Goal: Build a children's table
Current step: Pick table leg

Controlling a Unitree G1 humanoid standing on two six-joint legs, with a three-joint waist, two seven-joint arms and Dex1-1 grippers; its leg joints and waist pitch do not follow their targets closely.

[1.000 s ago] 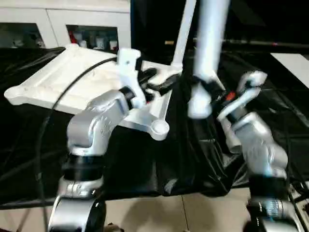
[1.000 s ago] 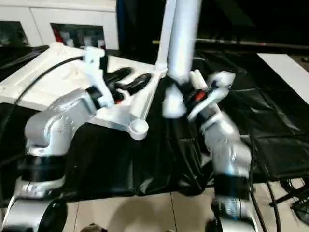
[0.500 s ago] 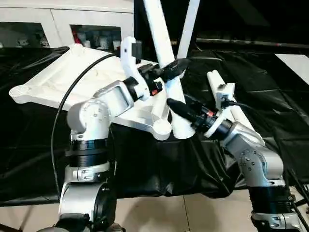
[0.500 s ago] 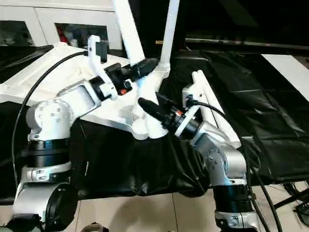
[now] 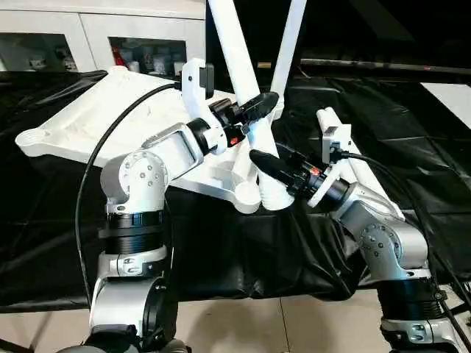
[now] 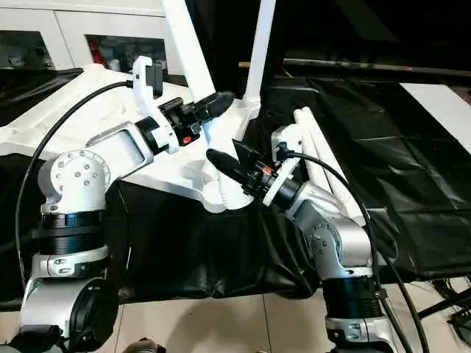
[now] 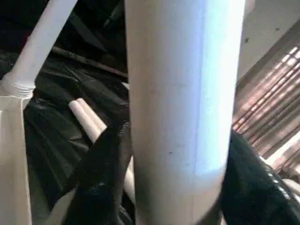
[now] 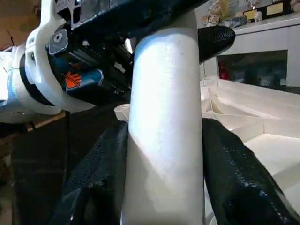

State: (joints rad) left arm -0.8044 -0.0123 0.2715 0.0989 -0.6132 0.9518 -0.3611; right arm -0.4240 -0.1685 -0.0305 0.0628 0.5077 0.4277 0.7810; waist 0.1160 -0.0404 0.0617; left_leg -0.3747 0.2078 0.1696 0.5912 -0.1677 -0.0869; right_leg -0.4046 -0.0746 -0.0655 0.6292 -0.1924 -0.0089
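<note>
1. Tabletop (image 5: pixel 110 125): one, white, lying ribbed side up on the black cloth (image 5: pixel 221 243), its near corner socket (image 5: pixel 248 195) at the cloth's front middle.
2. Legs, four counted. One held leg (image 5: pixel 243 81) leans up and away from the near socket, its flared end beside or at that socket; I cannot tell whether it is seated.
3. One standing leg (image 5: pixel 289 44) rises from the far corner of the tabletop.
4. Two spare legs (image 6: pixel 324 165) lie side by side on the cloth, right of the tabletop.
5. Left gripper (image 5: pixel 254 110): clamped around the held leg, higher up.
6. Right gripper (image 5: pixel 271 166): clamped around the same leg, near its lower end, below the left one.
7. Background: white cabinets (image 5: pixel 103 33) with glass doors behind the cloth.
</note>
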